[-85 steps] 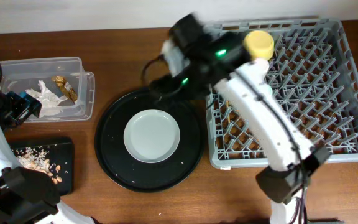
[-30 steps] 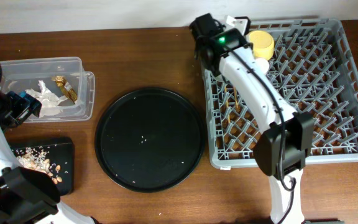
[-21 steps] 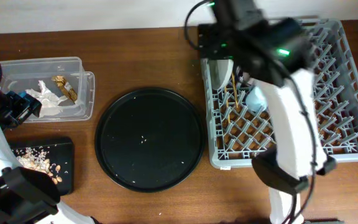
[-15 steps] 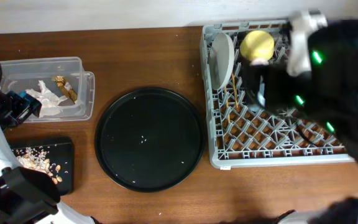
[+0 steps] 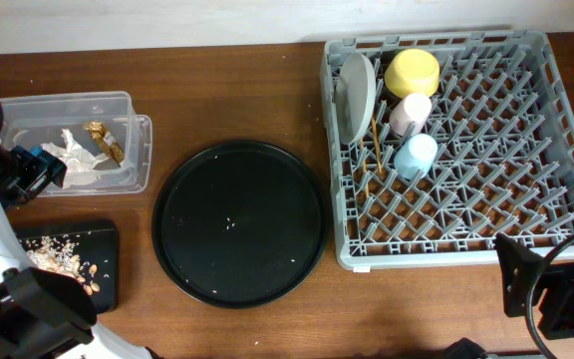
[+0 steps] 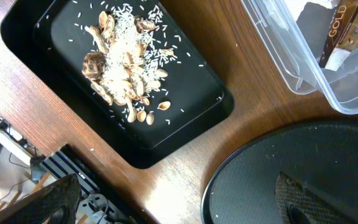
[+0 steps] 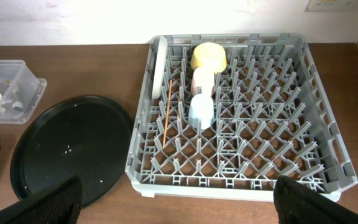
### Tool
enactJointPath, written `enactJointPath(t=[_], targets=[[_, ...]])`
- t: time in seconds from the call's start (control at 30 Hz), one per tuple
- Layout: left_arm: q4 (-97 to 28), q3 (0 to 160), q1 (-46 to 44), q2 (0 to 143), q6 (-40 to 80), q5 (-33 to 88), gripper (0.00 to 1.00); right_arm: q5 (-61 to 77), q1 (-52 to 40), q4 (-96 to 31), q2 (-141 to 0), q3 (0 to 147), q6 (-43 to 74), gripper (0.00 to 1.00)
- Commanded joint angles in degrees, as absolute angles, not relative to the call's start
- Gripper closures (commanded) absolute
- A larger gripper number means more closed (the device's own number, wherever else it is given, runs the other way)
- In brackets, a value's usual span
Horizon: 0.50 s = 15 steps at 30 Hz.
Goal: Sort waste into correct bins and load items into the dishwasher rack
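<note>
The grey dishwasher rack holds the pale grey plate on edge at its left side. It also holds the yellow bowl, pink cup, light blue cup and chopsticks. The clear box holds white napkins and the gold wrapper. The flat black tray holds food scraps. My left gripper is open and empty. My right gripper is open and empty, off the rack's front right corner.
The large round black tray lies between the bins and the rack, with only a few specks on it. The table's front edge runs close below the flat tray in the left wrist view.
The plate left the round tray and now stands in the rack's left side. My right arm let it go and pulled back to the front right. The left arm has not moved.
</note>
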State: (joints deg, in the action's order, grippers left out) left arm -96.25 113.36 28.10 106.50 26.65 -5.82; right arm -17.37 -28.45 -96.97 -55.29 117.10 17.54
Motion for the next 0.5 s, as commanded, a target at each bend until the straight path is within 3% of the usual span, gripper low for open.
enactJointPath(t=[0.0,0.23,0.47], targets=[[-96.3,113.9,28.3,105.3,26.7,-5.8,0.01,-18.5,-26.5,-97.3,-54.7,116.8,17.1,0.02],[-96.3,113.9,28.3,105.3,26.7,-5.8,0.01,-18.5,-5.6,-97.3,-39.8,116.8,17.1,0.02],[-96.3,113.9,28.3,105.3,26.7,-5.8,0.01,-18.5,-2.1,-97.3,-38.5,116.8,17.1,0.02]])
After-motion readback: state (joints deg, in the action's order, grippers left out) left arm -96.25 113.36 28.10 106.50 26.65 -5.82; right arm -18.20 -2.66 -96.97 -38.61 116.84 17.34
